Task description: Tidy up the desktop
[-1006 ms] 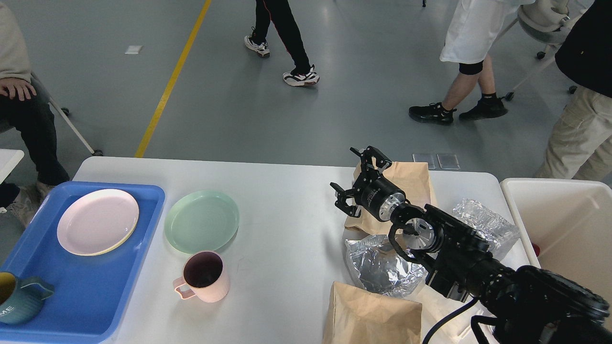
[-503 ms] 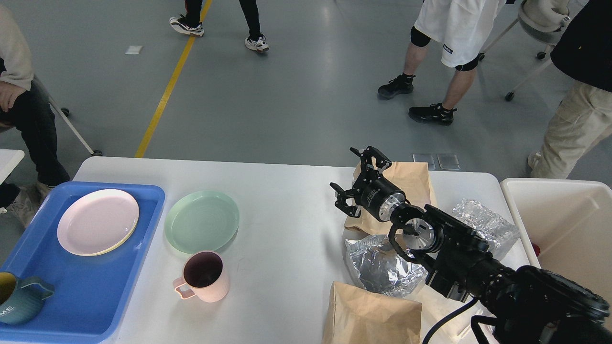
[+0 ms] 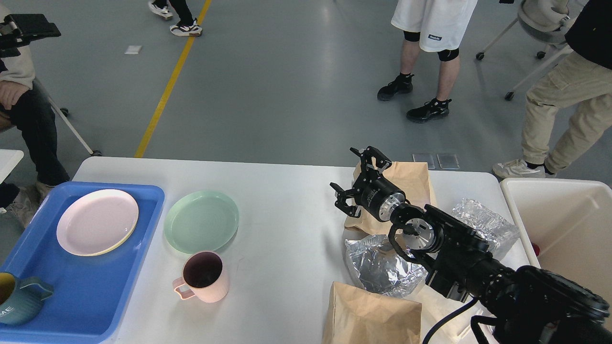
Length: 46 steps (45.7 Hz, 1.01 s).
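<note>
One wide white desktop [image 3: 287, 229] fills the lower half of the head view, with a cream-white bin [image 3: 564, 224] just off its right end and a blue tray [image 3: 95, 296] at its left end holding a pink plate [image 3: 98, 222] and a teal mug [image 3: 21, 298]. Two brown paper bags [image 3: 411, 184] [image 3: 373, 315] and crumpled foil wrappers [image 3: 377, 267] lie on the right part, a green plate [image 3: 202, 221] and pink cup [image 3: 203, 277] left of centre. Above the far bag, the right gripper [image 3: 356, 179] hangs with fingers spread wide, gripping nothing.
</note>
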Available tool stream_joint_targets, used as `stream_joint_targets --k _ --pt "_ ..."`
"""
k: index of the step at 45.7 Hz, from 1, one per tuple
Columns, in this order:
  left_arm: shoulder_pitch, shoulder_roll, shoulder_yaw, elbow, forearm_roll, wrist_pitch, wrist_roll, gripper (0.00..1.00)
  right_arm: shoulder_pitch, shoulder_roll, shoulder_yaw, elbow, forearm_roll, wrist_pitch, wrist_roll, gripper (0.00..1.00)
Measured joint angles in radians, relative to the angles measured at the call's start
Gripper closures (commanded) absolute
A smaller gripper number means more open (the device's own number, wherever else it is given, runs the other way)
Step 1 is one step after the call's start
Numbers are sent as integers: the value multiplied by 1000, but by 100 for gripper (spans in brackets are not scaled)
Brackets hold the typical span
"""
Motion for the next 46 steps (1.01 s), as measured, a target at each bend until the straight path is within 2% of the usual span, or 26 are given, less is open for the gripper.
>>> stream_joint_targets --k 6,13,19,23,29,46 --pt "-11 -50 5 -3 -2 -58 0 4 0 0 0 0 0 0 0 0" --pt "-40 -102 15 -13 -2 -207 -6 4 0 0 0 0 0 0 0 0" --pt "-92 -113 52 -85 -2 -262 -52 4 0 0 0 0 0 0 0 0" --pt "-103 -120 67 -162 -1 -265 -73 4 0 0 0 0 0 0 0 0" --pt "-96 -169 71 -263 10 -231 -76 4 0 0 0 0 0 0 0 0" --pt "-77 -248 65 -487 51 -117 -26 5 -1 0 0 0 0 0 0 0"
